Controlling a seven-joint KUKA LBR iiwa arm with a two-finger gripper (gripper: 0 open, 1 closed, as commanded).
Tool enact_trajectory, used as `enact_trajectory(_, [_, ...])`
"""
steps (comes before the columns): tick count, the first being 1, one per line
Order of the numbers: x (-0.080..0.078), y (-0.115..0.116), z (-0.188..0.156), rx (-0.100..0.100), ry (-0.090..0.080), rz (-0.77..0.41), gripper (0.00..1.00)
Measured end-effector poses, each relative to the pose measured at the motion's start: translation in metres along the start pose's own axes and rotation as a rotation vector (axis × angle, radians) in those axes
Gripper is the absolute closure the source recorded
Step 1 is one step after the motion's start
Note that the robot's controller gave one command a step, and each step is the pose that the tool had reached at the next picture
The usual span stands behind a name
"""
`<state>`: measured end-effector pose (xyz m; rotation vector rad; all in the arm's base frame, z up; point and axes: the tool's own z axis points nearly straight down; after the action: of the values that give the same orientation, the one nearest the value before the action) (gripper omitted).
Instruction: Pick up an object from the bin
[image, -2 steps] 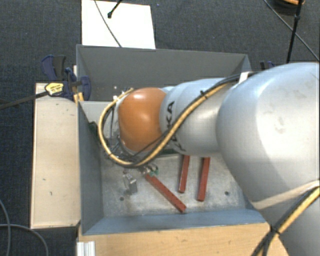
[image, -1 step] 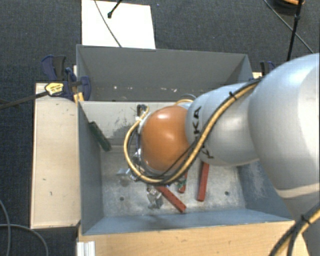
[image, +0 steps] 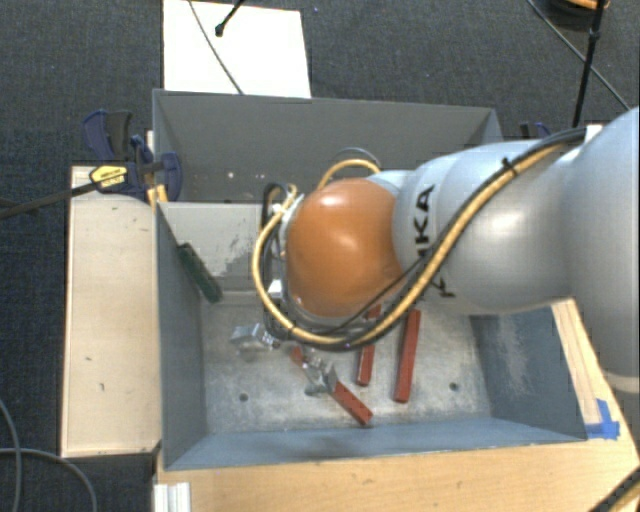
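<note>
The arm's glossy orange dome-shaped cover (image: 340, 245) hangs low over the floor of the grey metal bin (image: 190, 400), ringed by a loop of black and yellow cables (image: 262, 262); the hand (image: 285, 355) sits under the cover's lower left edge, mostly hidden by it, and whether it is spread, pressed together or pinching anything cannot be told. Two small silvery metal bits show just past that edge, one (image: 248, 338) to the cover's lower left, the other (image: 318, 380) straight below it; whether they lie loose or belong to the robot is unclear. Three flat red-brown sticks lie on the bin floor below the cover: the longest (image: 405, 358) to its lower right, nearly upright in the view; a shorter one (image: 365, 365) closer in, its top end tucked under the cables; a third (image: 350, 404) farthest below the cover, slanted, the lower silvery bit lying across its middle. One dark green stick (image: 200, 272) leans against the bin's wall, well apart to the cover's left.
</note>
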<state>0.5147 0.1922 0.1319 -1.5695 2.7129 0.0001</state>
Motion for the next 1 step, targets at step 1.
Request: enact_trajectory(1, [-0.0174,-0.0298,0.0624,-0.005,0.004,-0.263,0.0])
